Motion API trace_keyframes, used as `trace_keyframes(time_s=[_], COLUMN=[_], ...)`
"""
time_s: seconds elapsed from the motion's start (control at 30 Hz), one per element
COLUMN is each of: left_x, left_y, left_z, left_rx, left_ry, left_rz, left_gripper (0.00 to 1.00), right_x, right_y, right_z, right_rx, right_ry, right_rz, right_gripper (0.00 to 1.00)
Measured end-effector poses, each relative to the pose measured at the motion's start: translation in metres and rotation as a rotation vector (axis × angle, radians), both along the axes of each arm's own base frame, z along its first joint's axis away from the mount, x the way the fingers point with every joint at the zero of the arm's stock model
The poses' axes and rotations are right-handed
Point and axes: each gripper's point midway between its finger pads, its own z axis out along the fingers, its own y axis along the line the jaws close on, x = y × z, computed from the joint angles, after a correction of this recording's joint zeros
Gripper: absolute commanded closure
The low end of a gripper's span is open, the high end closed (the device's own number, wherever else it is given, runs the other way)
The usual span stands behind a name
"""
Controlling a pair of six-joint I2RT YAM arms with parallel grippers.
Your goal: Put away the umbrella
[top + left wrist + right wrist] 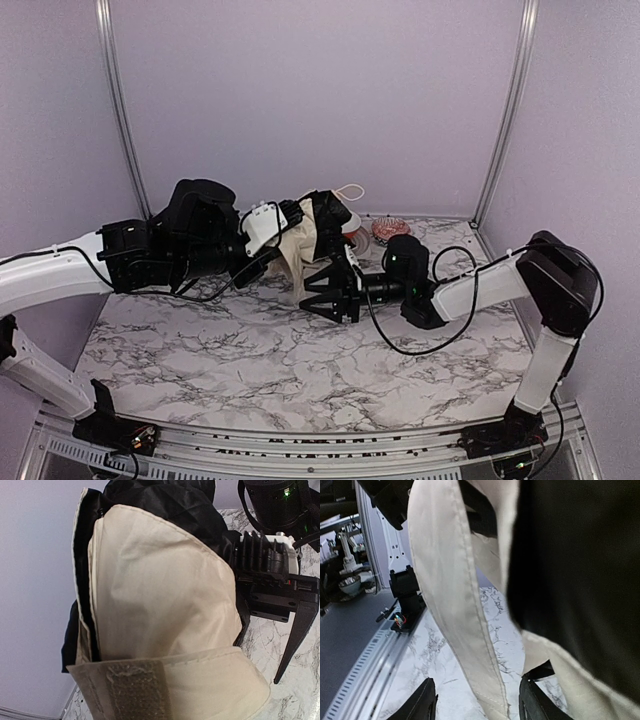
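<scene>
**Umbrella up at left claw, right claw spread under it**

- The umbrella (305, 245) is a loose bundle of cream fabric with black fabric showing through. It sits mid-worktop towards the back, between the two arms.
- Left claw (283, 222): it reaches in from the left and is buried in the top of the bundle. The fabric hides its fingers in both the overhead and the left wrist views. The bundle hangs from that point, so I read it as clenched on the umbrella.
- The left wrist view has a cream panel in the middle with a black lining behind it. A rough hook-and-loop strap (135, 690) runs across the bottom edge.
- Right claw (322, 293): it comes in low from the right, just below and beside the bundle, with jaws apart, not clamped on anything.
- In the right wrist view, a hanging cream fold with a stitched hem drops between its two dark fingers (422, 702). There is a gap on each side of the fold, and marble shows underneath.
- I can't tell whether the lowest fabric edge touches the worktop (250, 350).
- A thin white loop (351, 189) sticks up from the far end of the bundle.
- A red-and-white bowl (386, 230) sits at the back right, just behind the umbrella.
</scene>
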Motion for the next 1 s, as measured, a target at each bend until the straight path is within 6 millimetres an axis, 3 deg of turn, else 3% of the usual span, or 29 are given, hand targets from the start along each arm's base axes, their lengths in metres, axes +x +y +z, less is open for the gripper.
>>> trace_keyframes(time_s=[0.07,0.2,0.37,0.53,0.8,0.93,1.0], left_x=[0.0,0.0,0.0,0.0,0.0,-0.008,-0.013], left_y=[0.0,-0.001,-0.001,-0.001,0.001,0.006,0.008], left_z=[0.001,0.005,0.005,0.005,0.007,0.018,0.018], left_rx=[-0.001,-0.008,-0.007,-0.007,-0.023,-0.069,-0.079], left_ry=[-0.001,-0.005,-0.005,-0.005,0.003,0.027,0.049], left_rz=[-0.001,-0.001,-0.001,-0.001,0.002,-0.025,-0.041], left_gripper=[1.0,1.0,1.0,1.0,1.0,1.0,1.0], right_x=[-0.005,-0.014,-0.018,-0.021,-0.012,0.002,0.008], right_y=[0.001,0.008,0.012,0.013,0.008,-0.006,-0.013], right_z=[-0.002,-0.011,-0.019,-0.019,-0.024,-0.038,-0.034], right_rx=[-0.006,-0.033,-0.052,-0.053,-0.062,-0.084,-0.075], right_ry=[0.008,0.032,0.056,0.064,0.09,0.112,0.1], right_rz=[0.029,0.084,0.113,0.13,0.095,-0.003,-0.052], right_gripper=[0.71,0.65,0.75,1.0,1.0,1.0,1.0])
